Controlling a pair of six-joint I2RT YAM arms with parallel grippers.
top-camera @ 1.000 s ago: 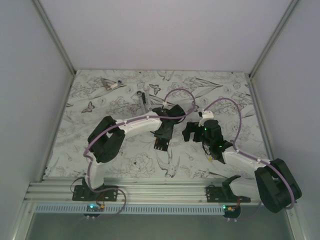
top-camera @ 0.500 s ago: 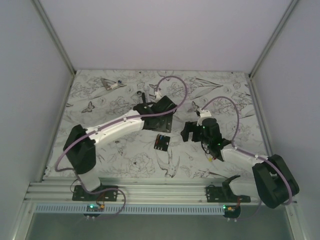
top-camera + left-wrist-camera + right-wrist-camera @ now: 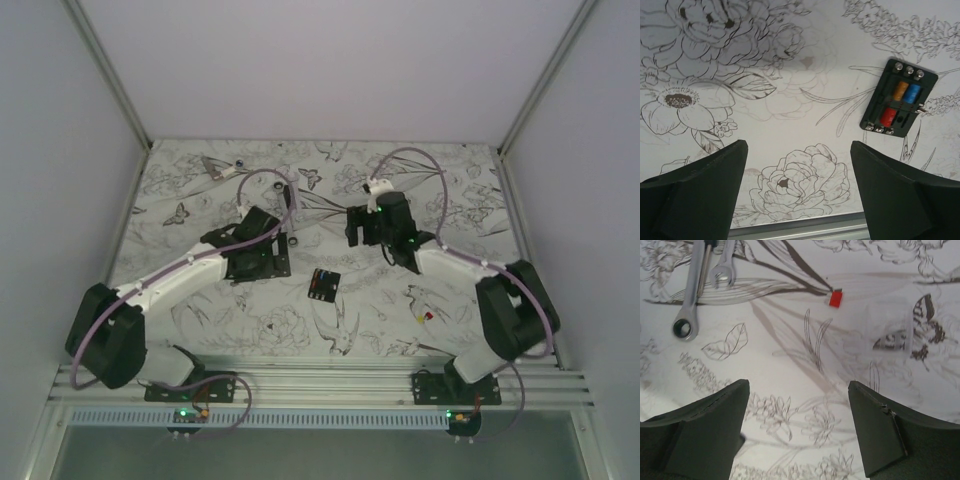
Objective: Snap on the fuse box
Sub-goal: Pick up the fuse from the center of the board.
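Note:
The fuse box [image 3: 322,285] is a small black box lying flat on the flowered table mat, near the middle. In the left wrist view it [image 3: 898,97] shows orange, blue and red fuses in its top face. My left gripper [image 3: 260,260] hangs to the left of it, open and empty [image 3: 797,146]. My right gripper [image 3: 368,224] is behind and to the right of the box, open and empty [image 3: 797,385], over bare mat. A faint clear rectangular piece [image 3: 891,327] lies on the mat ahead of the right gripper.
A ratchet wrench [image 3: 690,295] and a spanner [image 3: 723,270] lie ahead-left of the right gripper, with a loose red fuse [image 3: 835,298] beyond it. Tiny loose fuses [image 3: 424,316] lie at the right front. A grey metal piece [image 3: 217,166] sits at the back left.
My left arm has swung left away from the fuse box, which stays on the mat. My right arm has moved back and left, away from the loose fuses.

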